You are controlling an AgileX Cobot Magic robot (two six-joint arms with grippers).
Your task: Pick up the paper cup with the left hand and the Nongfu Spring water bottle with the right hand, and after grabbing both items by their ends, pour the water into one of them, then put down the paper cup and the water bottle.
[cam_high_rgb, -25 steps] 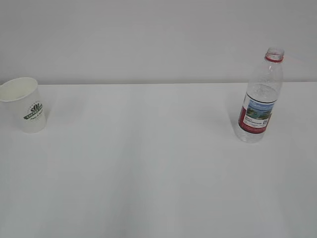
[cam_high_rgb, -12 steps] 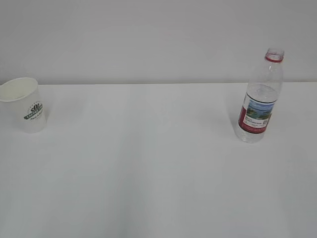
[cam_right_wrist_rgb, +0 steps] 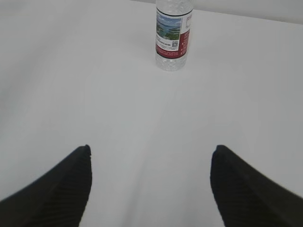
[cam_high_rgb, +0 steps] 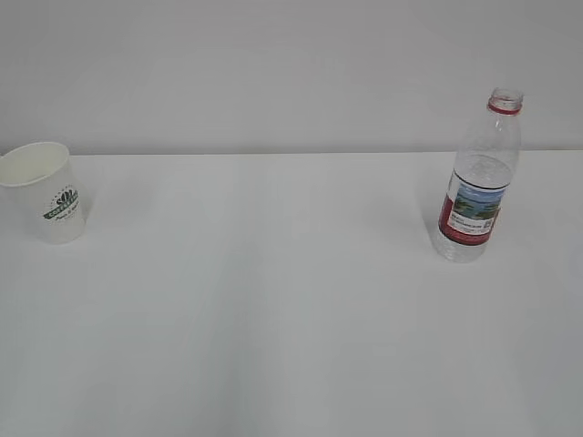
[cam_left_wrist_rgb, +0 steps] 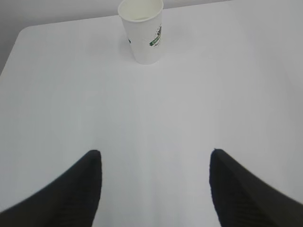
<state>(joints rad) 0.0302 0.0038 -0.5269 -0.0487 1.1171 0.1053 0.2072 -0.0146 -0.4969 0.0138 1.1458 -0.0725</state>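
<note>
While both pairs of black ribbed fingers stand wide apart with nothing between them, each arm hangs high over bare tabletop, well short of its target. The left hand [cam_left_wrist_rgb: 155, 156] shows only its two fingertips [cam_left_wrist_rgb: 90, 163] at the near edge of the left wrist view; straight ahead of the gap, at the far end of the white table [cam_left_wrist_rgb: 142, 123], the paper cup [cam_left_wrist_rgb: 142, 29] stands upright, its green logo turned to the right and its mouth open. The right hand [cam_right_wrist_rgb: 150, 153] is likewise spread, and beyond it the Nongfu Spring water bottle [cam_right_wrist_rgb: 173, 34] stands upright, its red label facing the camera.

From the exterior view neither arm is visible. The cup [cam_high_rgb: 46, 193] sits at the far left, the uncapped bottle [cam_high_rgb: 477, 182] at the far right, well apart from each other. Water level inside the bottle is hard to make out.
</note>
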